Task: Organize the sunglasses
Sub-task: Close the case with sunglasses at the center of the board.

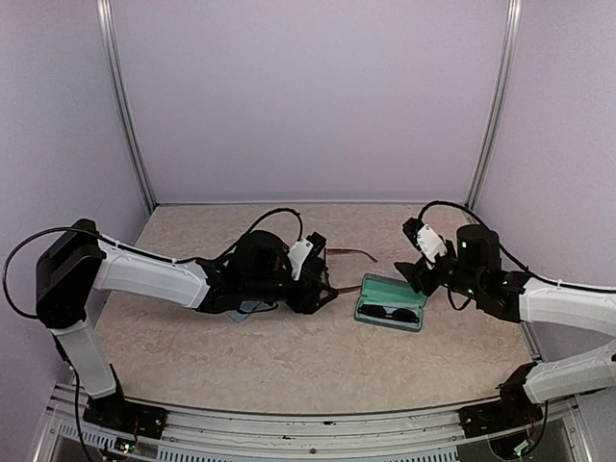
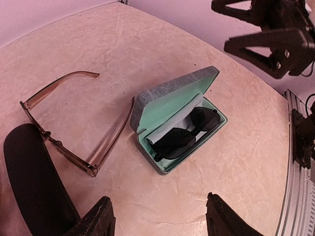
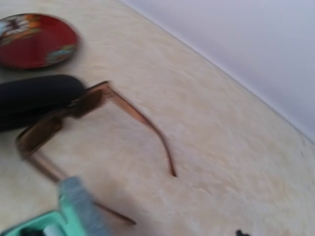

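The reddish-brown sunglasses (image 2: 64,130) lie unfolded on the table, left of the open grey-blue case (image 2: 147,98). They also show in the right wrist view (image 3: 118,105) and the top view (image 1: 348,256). The black sunglasses (image 2: 189,135) lie inside that case on its mint lining, beside a light-blue cloth (image 2: 172,123); the top view shows them in the case (image 1: 389,313). My left gripper (image 2: 160,221) is open and empty, just left of the case. My right gripper (image 2: 256,27) hovers open beyond the case (image 1: 414,272); its fingers are almost out of its own view.
A closed black case (image 2: 34,187) lies under my left wrist, also in the right wrist view (image 3: 34,98). A light-blue cloth (image 1: 252,308) shows beneath the left arm. A red round object (image 3: 37,39) lies beyond the black case. Walls close the back and sides.
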Robot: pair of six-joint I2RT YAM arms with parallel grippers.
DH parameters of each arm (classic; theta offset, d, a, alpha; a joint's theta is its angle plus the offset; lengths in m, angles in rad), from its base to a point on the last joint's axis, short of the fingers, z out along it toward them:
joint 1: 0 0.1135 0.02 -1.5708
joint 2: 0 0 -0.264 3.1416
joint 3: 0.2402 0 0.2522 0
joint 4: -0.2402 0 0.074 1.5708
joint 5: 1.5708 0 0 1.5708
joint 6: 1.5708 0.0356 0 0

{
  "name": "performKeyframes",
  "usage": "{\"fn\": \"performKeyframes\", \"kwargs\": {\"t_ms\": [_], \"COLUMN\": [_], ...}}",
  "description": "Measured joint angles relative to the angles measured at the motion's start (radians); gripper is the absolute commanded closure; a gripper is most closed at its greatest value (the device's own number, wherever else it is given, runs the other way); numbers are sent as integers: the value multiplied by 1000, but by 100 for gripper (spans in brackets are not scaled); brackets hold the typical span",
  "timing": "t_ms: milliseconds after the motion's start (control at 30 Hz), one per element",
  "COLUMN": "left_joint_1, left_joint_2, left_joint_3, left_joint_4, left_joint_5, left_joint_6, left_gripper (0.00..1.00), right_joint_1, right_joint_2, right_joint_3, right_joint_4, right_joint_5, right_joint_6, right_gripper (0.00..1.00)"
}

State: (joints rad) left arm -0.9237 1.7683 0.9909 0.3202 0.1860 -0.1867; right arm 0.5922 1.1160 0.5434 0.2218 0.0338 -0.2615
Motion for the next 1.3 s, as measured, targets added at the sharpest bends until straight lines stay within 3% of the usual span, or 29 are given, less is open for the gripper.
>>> {"fn": "performKeyframes", "kwargs": {"t_ms": [200, 600, 833, 1300], "left_joint_1": [-87, -112, -111, -98], "left_joint_2": [89, 159, 237, 327], "left_joint_3": [102, 127, 169, 231], "left_joint_4": [-43, -74, -82, -59], "left_joint_5": [-109, -153, -132, -61], "left_joint_6": [0, -60, -105, -202], "left_gripper": [38, 33, 34, 44], "right_joint_1": [-13, -113, -128, -131], "right_joint_2": [107, 239, 284, 289], "right_joint_3": [163, 203, 208, 208], "right_joint_4": [-150, -293, -306, -306], "right_joint_5": [66, -187, -283, -327], "right_joint_6": [153, 387, 432, 437], "right_gripper": [32, 44, 50, 57]}}
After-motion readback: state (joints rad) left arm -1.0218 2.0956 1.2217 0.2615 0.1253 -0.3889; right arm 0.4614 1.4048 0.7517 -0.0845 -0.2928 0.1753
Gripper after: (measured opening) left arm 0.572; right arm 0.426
